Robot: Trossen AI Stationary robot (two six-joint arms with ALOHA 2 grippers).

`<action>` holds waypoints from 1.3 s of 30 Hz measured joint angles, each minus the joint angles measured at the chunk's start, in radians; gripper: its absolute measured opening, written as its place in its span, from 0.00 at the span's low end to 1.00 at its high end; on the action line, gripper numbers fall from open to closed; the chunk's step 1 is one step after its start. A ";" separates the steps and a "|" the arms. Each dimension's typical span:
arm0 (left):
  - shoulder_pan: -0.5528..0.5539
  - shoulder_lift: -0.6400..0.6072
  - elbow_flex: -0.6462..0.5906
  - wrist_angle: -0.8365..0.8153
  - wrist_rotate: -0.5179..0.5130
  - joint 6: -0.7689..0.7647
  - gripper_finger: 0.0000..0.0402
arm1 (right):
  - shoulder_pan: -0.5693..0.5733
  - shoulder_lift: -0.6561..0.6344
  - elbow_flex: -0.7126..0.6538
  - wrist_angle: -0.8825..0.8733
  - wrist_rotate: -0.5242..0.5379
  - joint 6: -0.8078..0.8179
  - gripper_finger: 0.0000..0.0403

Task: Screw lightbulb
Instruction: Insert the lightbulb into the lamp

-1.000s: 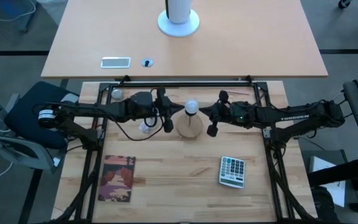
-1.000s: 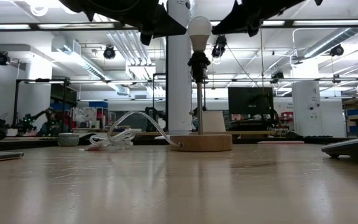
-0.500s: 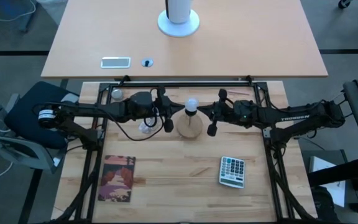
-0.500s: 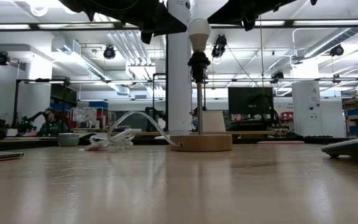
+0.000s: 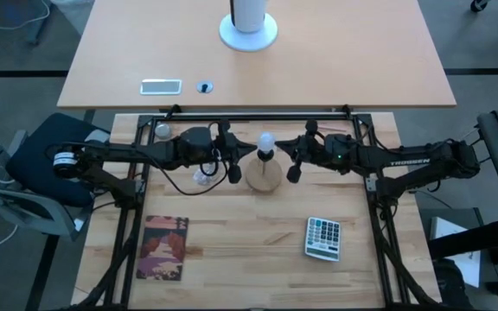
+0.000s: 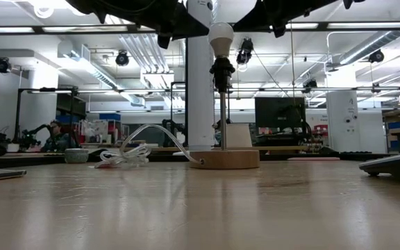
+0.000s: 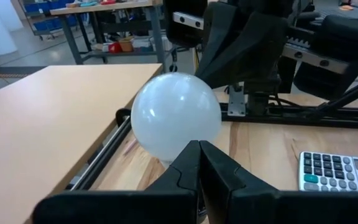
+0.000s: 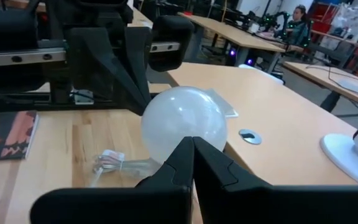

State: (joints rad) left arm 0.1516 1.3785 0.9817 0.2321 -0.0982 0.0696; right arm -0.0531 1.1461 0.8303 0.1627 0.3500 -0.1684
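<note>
We see the lightbulb (image 5: 266,142) standing upright on top of a thin stem that rises from a round wooden base (image 5: 264,175) near the middle of the slatted wooden table (image 5: 232,250); in the low view the lightbulb (image 6: 221,32) sits above a dark socket (image 6: 221,71) on that stem. Our left hand (image 5: 232,154) hangs just to one side of the bulb and our right hand (image 5: 296,156) just to the other, both raised above the table. Each hand is clenched with its fingers pressed together and grasps nothing; in each wrist view the closed fingertips point at the frosted globe, which fills the middle of the picture (image 7: 176,117) (image 8: 184,126), and we cannot tell whether the tips touch it. The lamp's coiled cord (image 5: 202,177) lies on the table beside the base, under the left arm. A calculator (image 5: 323,238) rests nearer the table's front on the right side, and a booklet (image 5: 163,248) on the left side.
</note>
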 joint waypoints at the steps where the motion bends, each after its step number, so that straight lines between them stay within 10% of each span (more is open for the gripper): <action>1: 0.000 0.000 0.000 0.005 0.000 0.002 0.00 | 0.000 0.000 0.000 0.000 0.001 0.000 0.00; 39: 0.021 0.000 0.000 0.013 -0.034 0.026 0.00 | -0.017 0.014 0.000 -0.023 0.094 0.029 0.00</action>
State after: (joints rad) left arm 0.1722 1.3788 0.9817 0.2451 -0.1322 0.0959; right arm -0.0704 1.1598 0.8303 0.1400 0.4437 -0.1391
